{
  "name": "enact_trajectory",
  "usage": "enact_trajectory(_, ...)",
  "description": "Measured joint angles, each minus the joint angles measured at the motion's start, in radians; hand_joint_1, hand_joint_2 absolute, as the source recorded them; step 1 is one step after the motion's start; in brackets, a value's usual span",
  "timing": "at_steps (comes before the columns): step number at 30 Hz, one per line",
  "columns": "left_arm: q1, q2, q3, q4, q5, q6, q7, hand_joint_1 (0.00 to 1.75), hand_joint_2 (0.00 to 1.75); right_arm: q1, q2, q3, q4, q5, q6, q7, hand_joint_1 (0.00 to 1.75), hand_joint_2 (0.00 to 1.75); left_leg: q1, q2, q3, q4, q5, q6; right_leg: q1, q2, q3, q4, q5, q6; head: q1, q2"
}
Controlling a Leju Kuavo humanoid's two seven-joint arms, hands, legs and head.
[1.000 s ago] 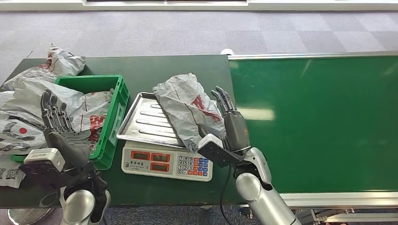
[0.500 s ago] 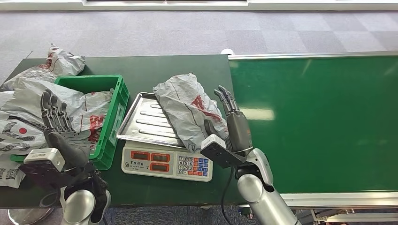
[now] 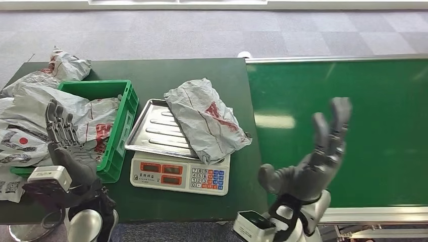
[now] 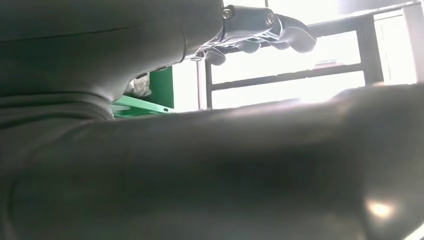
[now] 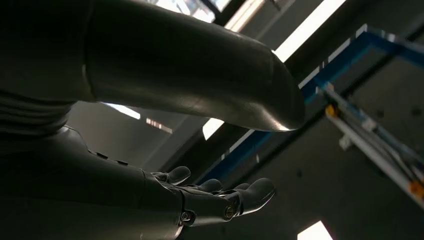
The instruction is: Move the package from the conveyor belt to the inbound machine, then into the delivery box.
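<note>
Dark green table (image 3: 166, 70) carries a green crate (image 3: 123, 121), a scale (image 3: 179, 174) and loose bags (image 3: 65, 65)

Grey carpet tiles (image 3: 212, 35) cover the floor beyond a dark green table (image 3: 166, 75), with a pale strip of wall base along the far edge. Overhead, long ceiling light panels (image 5: 310, 27) glow between dark beams beside a blue steel frame (image 5: 350, 60). Bright windows (image 4: 290, 65) behind dark bars wash out the background.
</note>
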Motion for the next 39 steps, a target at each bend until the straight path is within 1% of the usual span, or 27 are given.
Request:
enact_trajectory(2, -0.017, 0.001, 0.003, 0.012, -0.06, 0.021, 0.002, 0.0, 0.0, 0.005, 0.038, -0.059, -0.198, 0.012, -0.005, -0.017, 0.0, 1.75, 0.0, 0.0, 0.0, 0.0, 0.0, 0.0, 0.0, 0.0, 0.0, 0.0, 0.0, 0.0, 0.0, 0.0)
enact_trajectory(3, -0.036, 0.01, 0.004, 0.023, -0.115, 0.02, 0.018, 0.0, 0.44, 0.005, 0.052, -0.086, -0.284, 0.004, -0.006, -0.017, 0.0, 1.75, 0.0, 0.0, 0.0, 0.0, 0.0, 0.0, 0.0, 0.0, 0.0, 0.0, 0.0, 0.0, 0.0, 0.0)
enact_trajectory(4, -0.067, 0.026, 0.002, 0.037, -0.191, -0.008, 0.054, 0.0, 0.87, 0.007, 0.062, -0.114, -0.354, -0.022, -0.006, -0.018, 0.0, 1.75, 0.0, 0.0, 0.0, 0.0, 0.0, 0.0, 0.0, -0.001, 0.0, -0.001, 0.0, 0.0, 0.001, 0.0)
enact_trajectory(6, -0.151, 0.074, -0.01, 0.076, -0.361, -0.126, 0.148, 0.0, 0.87, 0.02, 0.074, -0.172, -0.453, -0.096, -0.006, -0.017, 0.0, 1.75, 0.0, 0.0, 0.001, 0.0, 0.001, 0.001, 0.0, -0.001, 0.001, -0.001, 0.001, 0.0, 0.001, 0.0)
enact_trajectory(8, -0.25, 0.126, -0.029, 0.134, -0.484, -0.267, 0.213, 0.0, 0.87, 0.037, 0.079, -0.221, -0.525, -0.136, -0.004, -0.017, 0.0, 1.75, -0.001, 0.001, 0.001, 0.0, 0.002, 0.0, -0.001, -0.001, 0.001, -0.001, 0.003, 0.0, 0.002, 0.0)
enact_trajectory(10, -0.352, 0.171, -0.057, 0.207, -0.551, -0.372, 0.237, 0.0, 1.75, 0.048, 0.081, -0.256, -0.565, -0.141, -0.001, -0.015, 0.0, 1.75, -0.001, 0.002, 0.001, 0.0, 0.005, 0.0, 0.0, 0.002, 0.0, -0.001, 0.006, 0.0, 0.002, 0.0)
enact_trajectory(14, -0.541, 0.236, -0.123, 0.364, -0.628, -0.524, 0.241, 0.0, 1.75, 0.06, 0.082, -0.29, -0.586, -0.146, 0.003, -0.015, 0.0, 1.75, 0.0, 0.005, 0.001, 0.0, 0.008, -0.001, 0.0, 0.005, -0.002, 0.0, 0.009, -0.001, 0.001, 0.0)
enact_trajectory(17, -0.687, 0.269, -0.203, 0.504, -0.649, -0.652, 0.228, 0.0, 1.75, 0.063, 0.082, -0.293, -0.584, -0.153, 0.003, -0.015, 0.0, 1.75, 0.0, 0.005, 0.0, 0.0, 0.01, -0.002, 0.0, 0.005, -0.004, 0.0, 0.011, -0.001, 0.001, 0.0)
enact_trajectory(20, -0.821, 0.28, -0.315, 0.646, -0.612, -0.741, 0.218, 0.0, 1.75, 0.067, 0.081, -0.293, -0.577, -0.173, 0.003, -0.016, 0.0, 1.75, 0.0, 0.005, -0.001, 0.0, 0.011, -0.002, 0.0, 0.005, -0.004, 0.0, 0.012, -0.001, 0.002, 0.0)
enact_trajectory(22, -0.883, 0.276, -0.39, 0.733, -0.598, -0.782, 0.208, 0.0, 1.75, 0.07, 0.081, -0.291, -0.572, -0.183, 0.003, -0.018, 0.0, 1.75, 0.0, 0.005, -0.001, 0.0, 0.011, -0.002, 0.0, 0.005, -0.003, 0.0, 0.012, -0.001, 0.002, 0.0)
enact_trajectory(24, -0.923, 0.265, -0.454, 0.818, -0.594, -0.812, 0.195, 0.0, 1.75, 0.074, 0.081, -0.288, -0.567, -0.186, 0.003, -0.018, 0.0, 1.75, 0.0, 0.005, -0.001, 0.0, 0.011, -0.002, 0.0, 0.006, -0.004, 0.0, 0.012, -0.001, 0.002, 0.0)
enact_trajectory(27, -0.954, 0.247, -0.525, 0.918, -0.587, -0.84, 0.181, 0.0, 1.75, 0.076, 0.081, -0.277, -0.56, -0.184, 0.003, -0.018, 0.0, 1.75, 0.0, 0.005, -0.002, 0.0, 0.01, -0.002, 0.0, 0.006, -0.004, 0.0, 0.012, -0.001, 0.002, 0.0)
enact_trajectory(30, -0.967, 0.232, -0.561, 0.984, -0.586, -0.843, 0.165, 0.0, 1.75, 0.08, 0.079, -0.272, -0.551, -0.178, 0.003, -0.018, 0.0, 1.75, 0.0, 0.005, -0.002, 0.0, 0.01, -0.002, 0.0, 0.006, -0.005, 0.0, 0.012, -0.001, 0.002, 0.0)
enact_trajectory(34, -0.976, 0.218, -0.586, 1.05, -0.584, -0.827, 0.158, 0.0, 1.75, 0.094, 0.08, -0.276, -0.536, -0.113, 0.003, -0.019, 0.0, 1.75, 0.0, 0.005, -0.002, 0.0, 0.01, -0.002, 0.0, 0.006, -0.005, 0.0, 0.012, -0.001, 0.002, 0.0)
enact_trajectory(36, -0.981, 0.21, -0.596, 1.084, -0.578, -0.809, 0.158, 0.0, 1.75, 0.11, 0.083, -0.291, -0.514, -0.126, 0.002, -0.018, 0.0, 0.87, 0.0, 0.005, -0.003, -0.001, 0.01, -0.002, 0.0, 0.005, -0.005, 0.0, 0.012, -0.001, 0.002, 0.0)
enact_trajectory(38, -0.982, 0.205, -0.605, 1.118, -0.567, -0.786, 0.163, 0.0, 1.75, 0.152, 0.086, -0.315, -0.467, -0.183, 0.002, 0.015, 0.0, 0.0, 0.0, 0.005, -0.003, -0.001, 0.01, -0.002, 0.0, 0.005, -0.005, 0.0, 0.012, -0.001, 0.002, 0.0)
enact_trajectory(39, -0.981, 0.203, -0.607, 1.132, -0.563, -0.774, 0.167, 0.0, 1.75, 0.179, 0.085, -0.33, -0.433, -0.191, 0.002, 0.062, 0.0, 0.0, 0.0, 0.005, -0.003, -0.001, 0.01, -0.002, 0.0, 0.005, -0.005, 0.0, 0.012, -0.001, 0.002, 0.0)
